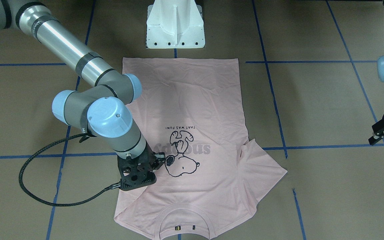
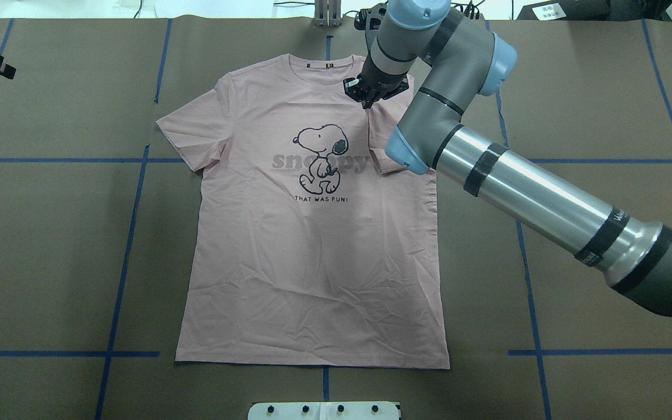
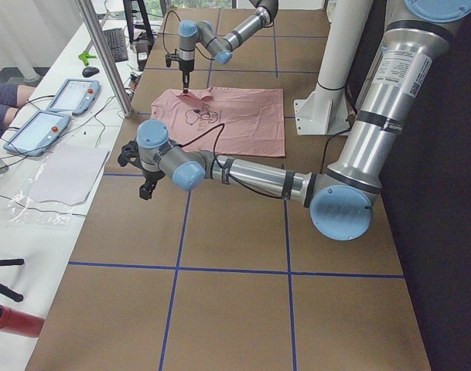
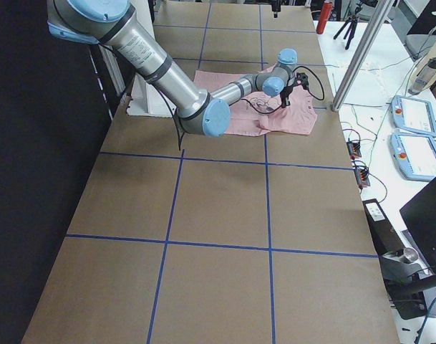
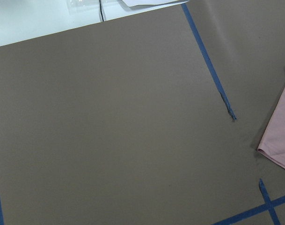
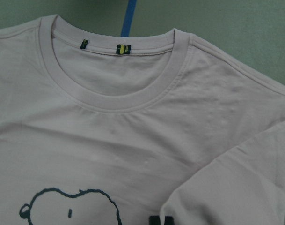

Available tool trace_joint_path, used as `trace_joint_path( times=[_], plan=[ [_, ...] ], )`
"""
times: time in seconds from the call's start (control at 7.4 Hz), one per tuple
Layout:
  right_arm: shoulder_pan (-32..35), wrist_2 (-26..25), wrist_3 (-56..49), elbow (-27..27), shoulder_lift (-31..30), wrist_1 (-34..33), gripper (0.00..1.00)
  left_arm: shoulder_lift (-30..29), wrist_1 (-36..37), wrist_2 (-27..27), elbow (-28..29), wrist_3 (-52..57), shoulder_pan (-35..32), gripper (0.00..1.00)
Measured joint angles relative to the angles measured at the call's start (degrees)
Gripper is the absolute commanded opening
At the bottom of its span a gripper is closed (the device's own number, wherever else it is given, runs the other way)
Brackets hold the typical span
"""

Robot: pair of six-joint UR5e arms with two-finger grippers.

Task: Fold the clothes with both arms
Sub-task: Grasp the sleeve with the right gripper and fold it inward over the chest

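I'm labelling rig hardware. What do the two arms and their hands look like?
The right arm and left arm have silver-grey tubes, light blue joint caps and black bands. The right hand and left hand are black; a black braided cable trails from the right.

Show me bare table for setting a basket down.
Widest bare table: beside the spread sleeve of the T-shirt, out to the left gripper. Also along the opposite side, though the right arm crosses above it. Crowded: the collar, where the right gripper hangs over the folded-in sleeve.

Bright even light, soft shadows — sharp
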Motion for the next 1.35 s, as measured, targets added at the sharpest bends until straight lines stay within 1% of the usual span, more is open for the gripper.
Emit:
trace_joint_path(
  times=[0.27, 0.54, 0.68, 0.81, 0.95, 1.08, 1.22, 1.35],
  plan=[
    [-1.7, -2.7, 0.1, -1.7, 0.7, 2.1, 1.00, -0.3, 0.0, 0.0, 0.0, -0.1, 0.0, 1.00],
    [-2.9, -5.1, 1.1, -1.8, -0.2, 4.3, 1.00, -0.5, -0.2, 0.0, 0.1, -0.1, 0.1, 1.00],
    [-3.0, -5.2, 3.3, -1.5, -0.1, 4.4, 1.00, -0.6, -0.4, 0.1, 0.1, -0.7, 0.6, 1.00],
    [-3.0, -4.0, 6.1, -0.2, -0.1, 3.0, 1.00, -1.3, -0.9, 0.3, 0.2, -3.6, 2.1, 1.00],
    [-2.6, -1.6, 8.1, 2.9, -0.3, -3.0, 1.00, -2.8, -1.4, 1.4, 0.2, -9.7, 4.6, 1.00],
    [-1.3, 0.8, 8.9, 8.4, -0.8, -13.4, 1.00, -4.7, -1.8, 4.3, 0.2, -17.3, 8.3, 1.00],
    [0.3, 3.2, 8.9, 16.1, -3.2, -24.1, 1.00, -6.8, -2.0, 9.8, 0.2, -25.1, 12.5, 1.00],
    [1.6, 4.5, 7.8, 23.9, -7.9, -30.1, 1.00, -8.6, -2.1, 16.1, 0.6, -31.1, 16.3, 1.00]
  ],
)
